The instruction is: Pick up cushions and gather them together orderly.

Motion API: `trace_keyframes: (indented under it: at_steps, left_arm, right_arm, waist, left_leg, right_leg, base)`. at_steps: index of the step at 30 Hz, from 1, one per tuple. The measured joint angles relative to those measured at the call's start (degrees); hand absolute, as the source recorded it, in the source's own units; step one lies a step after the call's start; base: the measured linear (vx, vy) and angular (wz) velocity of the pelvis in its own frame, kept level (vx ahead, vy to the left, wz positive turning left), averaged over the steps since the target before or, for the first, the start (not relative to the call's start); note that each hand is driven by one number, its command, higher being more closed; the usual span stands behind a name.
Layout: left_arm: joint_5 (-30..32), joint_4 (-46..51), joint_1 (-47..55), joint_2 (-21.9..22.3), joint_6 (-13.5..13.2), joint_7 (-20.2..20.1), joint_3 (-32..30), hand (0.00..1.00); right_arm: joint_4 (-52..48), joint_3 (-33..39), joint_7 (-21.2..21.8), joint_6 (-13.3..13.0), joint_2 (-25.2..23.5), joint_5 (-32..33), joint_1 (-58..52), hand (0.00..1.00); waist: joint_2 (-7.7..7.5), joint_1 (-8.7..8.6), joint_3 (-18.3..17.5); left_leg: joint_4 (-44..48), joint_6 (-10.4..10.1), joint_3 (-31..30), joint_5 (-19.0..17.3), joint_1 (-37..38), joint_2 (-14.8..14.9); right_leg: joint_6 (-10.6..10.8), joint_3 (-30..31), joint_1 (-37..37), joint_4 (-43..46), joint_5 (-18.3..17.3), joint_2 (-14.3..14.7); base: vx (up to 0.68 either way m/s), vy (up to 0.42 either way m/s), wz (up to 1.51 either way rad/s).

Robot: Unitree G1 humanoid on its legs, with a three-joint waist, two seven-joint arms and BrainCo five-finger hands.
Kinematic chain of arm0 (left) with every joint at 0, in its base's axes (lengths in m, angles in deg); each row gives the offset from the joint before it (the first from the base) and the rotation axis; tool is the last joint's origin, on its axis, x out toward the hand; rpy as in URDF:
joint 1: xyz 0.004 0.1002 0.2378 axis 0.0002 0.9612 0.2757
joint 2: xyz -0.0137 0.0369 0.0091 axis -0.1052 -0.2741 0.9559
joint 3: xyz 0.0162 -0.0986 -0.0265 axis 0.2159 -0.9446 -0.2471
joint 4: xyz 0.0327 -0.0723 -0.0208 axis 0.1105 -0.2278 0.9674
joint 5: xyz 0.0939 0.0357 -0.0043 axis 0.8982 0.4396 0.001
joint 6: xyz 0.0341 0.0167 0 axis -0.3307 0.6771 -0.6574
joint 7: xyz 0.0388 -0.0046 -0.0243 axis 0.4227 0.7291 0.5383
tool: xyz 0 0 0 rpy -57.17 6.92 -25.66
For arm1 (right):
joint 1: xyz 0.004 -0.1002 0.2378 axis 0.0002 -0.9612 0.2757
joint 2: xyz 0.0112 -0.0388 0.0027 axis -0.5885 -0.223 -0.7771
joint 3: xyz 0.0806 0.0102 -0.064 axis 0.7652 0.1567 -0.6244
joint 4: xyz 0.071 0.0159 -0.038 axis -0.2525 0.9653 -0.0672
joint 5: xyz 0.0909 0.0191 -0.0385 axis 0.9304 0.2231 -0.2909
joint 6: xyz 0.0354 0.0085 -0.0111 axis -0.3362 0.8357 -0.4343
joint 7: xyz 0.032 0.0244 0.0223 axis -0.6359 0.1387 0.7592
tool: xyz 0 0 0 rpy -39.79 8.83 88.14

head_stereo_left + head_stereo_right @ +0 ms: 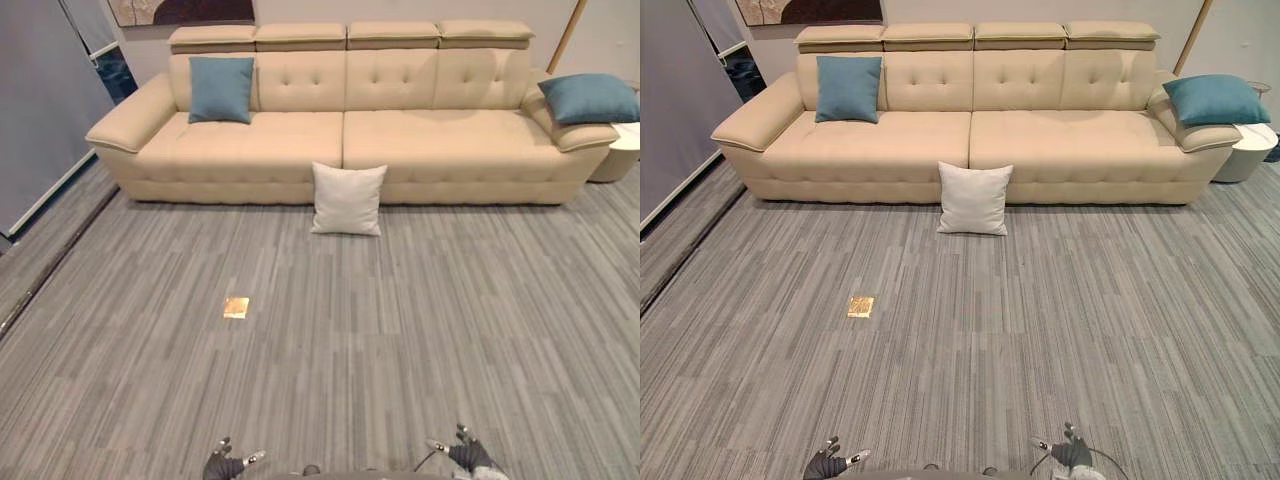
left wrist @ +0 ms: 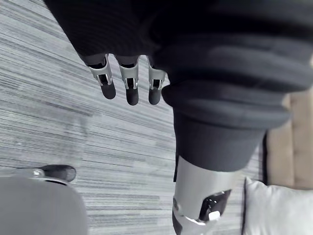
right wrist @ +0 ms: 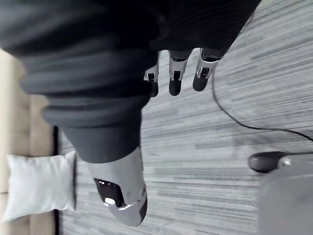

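White cushion [image 1: 347, 199] on floor against sofa [image 1: 300, 140] front, left teal cushion [image 1: 221, 89] on seat, right teal cushion [image 1: 588, 98] on armrest, left hand [image 1: 225, 466] and right hand [image 1: 468, 457] near, fingers loose, holding nothing.

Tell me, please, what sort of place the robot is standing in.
Probably a living room or lounge: a long beige sofa with a blue cushion on its seat, a white cushion on the grey floor against its front, and a framed picture behind it.

Two teal cushions [image 1: 221, 89] [image 1: 590, 98], one white cushion [image 1: 347, 199] (three altogether), one beige sofa [image 1: 440, 132].
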Motion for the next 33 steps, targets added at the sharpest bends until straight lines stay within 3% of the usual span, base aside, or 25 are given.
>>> trace_keyframes:
  at_steps: [4,10,18,22,25,26,27,29,31,33]
  left_arm:
    - [0.32,1.99,-0.18,-2.01,-0.58,-0.72,0.00,0.00]
    - [0.44,4.40,-0.27,-2.16,-0.70,-1.19,0.01,0.00]
    - [0.38,8.00,0.19,-2.15,-0.78,-1.21,0.00,0.00]
    - [0.18,11.63,0.83,-2.08,-0.75,-1.18,-0.07,0.00]
    - [-0.06,13.98,1.34,-1.95,-0.43,-1.21,-0.05,0.00]
    - [-0.12,14.39,0.99,-1.97,-0.37,-1.18,-0.04,0.00]
    - [-0.19,14.95,0.98,-1.99,-0.33,-1.15,-0.03,0.00]
    - [-0.22,16.28,0.44,-2.69,-0.29,-1.13,0.69,0.00]
    - [-0.26,16.32,-0.16,-3.34,0.09,-1.00,1.33,0.00]
    - [-0.41,16.30,-1.06,-3.93,0.11,-0.93,1.83,0.00]
  right_arm:
    - [-1.47,-0.50,0.44,-0.01,1.93,-3.38,0.95,0.00]
    - [-1.74,-1.72,1.28,-0.04,4.00,-5.36,1.80,0.00]
    - [-3.32,-1.57,1.22,0.09,5.69,-4.08,2.04,0.00]
    - [-3.31,-1.50,1.13,0.25,5.54,-1.79,3.99,0.00]
    - [-3.30,-1.26,0.95,0.28,4.98,-0.21,5.81,0.00]
    - [-3.28,-1.20,0.96,0.35,4.58,0.19,5.87,0.00]
    - [-3.29,-1.27,0.98,0.36,4.28,0.38,6.04,0.00]
    - [-3.87,-1.58,0.97,0.38,2.51,1.07,6.07,0.00]
    - [-3.86,-2.20,0.97,0.60,1.93,1.65,5.48,0.00]
    - [-4.23,-2.48,0.91,0.64,2.12,1.74,5.95,0.00]
  waist:
    - [-0.70,-0.04,2.08]
    - [-0.01,-0.09,2.78]
    - [1.11,-0.06,4.13]
    - [1.21,0.18,4.67]
    - [1.32,0.18,5.11]
    - [1.44,0.14,5.52]
    - [1.44,0.21,5.76]
    - [1.10,0.01,7.37]
    - [1.39,0.14,8.21]
    - [0.75,-0.25,8.68]
  left_leg:
    - [-0.38,0.00,-0.02,-0.02,1.11,-0.11]
    - [0.10,0.17,-0.19,-0.38,1.13,-0.14]
    - [6.17,1.65,-0.36,-4.37,-3.65,0.03]
    - [12.79,2.25,1.20,-8.61,-9.17,0.83]
    - [17.49,3.10,2.51,-11.95,-12.19,1.09]
    - [19.15,3.69,2.90,-13.48,-12.57,1.09]
    - [19.68,3.76,2.93,-14.11,-12.49,1.02]
    - [20.13,4.64,2.65,-16.45,-9.40,0.49]
    - [19.86,4.59,2.15,-18.20,-6.02,0.43]
    - [18.35,4.29,0.97,-18.55,-3.67,0.60]
  right_leg:
    - [0.01,0.17,1.69,-1.12,0.00,-0.01]
    - [0.14,0.35,1.88,-1.12,-0.08,-0.10]
    - [0.79,0.02,-0.71,-0.27,-0.74,-0.36]
    - [2.03,1.47,-4.62,1.91,-2.17,-0.18]
    - [3.73,2.82,-8.56,8.40,-5.10,-0.40]
    - [5.79,3.01,-11.00,13.63,-6.56,-0.64]
    - [6.48,2.83,-12.61,17.39,-7.05,-0.76]
    - [7.10,0.80,-19.44,34.50,-8.23,-1.86]
    - [6.38,-2.99,-22.27,35.59,-9.88,-3.07]
    - [6.08,-4.86,-24.08,31.19,-9.81,-3.13]
  base:
    - [0.12,-0.007,-0.04]
    - [0.07,-0.010,-0.03]
    - [-0.05,0.009,0.01]
    - [-0.04,0.054,-0.22]
    - [0.07,0.080,-0.27]
    - [0.10,0.089,-0.22]
    - [0.18,0.141,-0.20]
    - [0.21,0.117,0.03]
    - [0.31,0.085,0.07]
    - [0.38,0.052,0.33]
